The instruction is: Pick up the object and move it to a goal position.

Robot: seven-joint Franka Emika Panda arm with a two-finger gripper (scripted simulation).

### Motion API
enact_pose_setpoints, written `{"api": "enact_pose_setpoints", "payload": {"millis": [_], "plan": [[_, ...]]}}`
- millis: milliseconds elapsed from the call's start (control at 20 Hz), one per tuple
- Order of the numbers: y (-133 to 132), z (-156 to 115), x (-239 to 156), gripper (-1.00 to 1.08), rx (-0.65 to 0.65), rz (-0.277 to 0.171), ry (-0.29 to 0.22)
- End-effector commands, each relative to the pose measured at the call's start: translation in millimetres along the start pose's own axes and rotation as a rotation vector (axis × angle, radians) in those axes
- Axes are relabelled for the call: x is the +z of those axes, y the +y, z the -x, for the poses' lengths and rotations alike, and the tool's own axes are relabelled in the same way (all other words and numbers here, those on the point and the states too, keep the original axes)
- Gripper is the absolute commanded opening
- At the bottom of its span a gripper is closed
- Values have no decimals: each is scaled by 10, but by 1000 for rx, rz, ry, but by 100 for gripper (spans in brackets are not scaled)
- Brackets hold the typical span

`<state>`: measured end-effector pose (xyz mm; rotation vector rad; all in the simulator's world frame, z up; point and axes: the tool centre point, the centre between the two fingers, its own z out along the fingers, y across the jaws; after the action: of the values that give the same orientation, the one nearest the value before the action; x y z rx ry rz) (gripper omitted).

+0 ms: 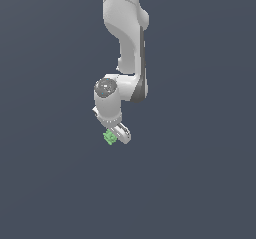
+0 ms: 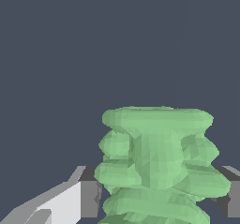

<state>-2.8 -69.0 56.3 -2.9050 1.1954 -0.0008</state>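
Observation:
The small light-green object [image 1: 109, 137] with a lumpy surface sits at the tip of my white gripper [image 1: 115, 135], below the arm in the exterior view. In the wrist view the object [image 2: 157, 143] fills the space between the two grey fingers [image 2: 89, 197], which press against its sides. The gripper [image 2: 159, 200] is shut on the object. The lower part of the object is cut off by the frame edge.
A plain dark grey-blue surface [image 1: 200, 183] lies all around. The white arm [image 1: 125, 33] comes down from the top of the exterior view. No other objects or markers show.

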Motion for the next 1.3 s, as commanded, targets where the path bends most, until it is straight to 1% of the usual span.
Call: {"api": "enact_pose_setpoints", "payload": {"millis": [0,300,600,900,1250], "plan": [[2,0,7,-100,0,1,0],[-9,-16,-26,-100,5,-2,5],[-71,-135,-236,-100,48,-18,42],[-165,-345,-649,-100,128,-48,113],[-253,-633,-1342,-100,257,-95,227]]}}
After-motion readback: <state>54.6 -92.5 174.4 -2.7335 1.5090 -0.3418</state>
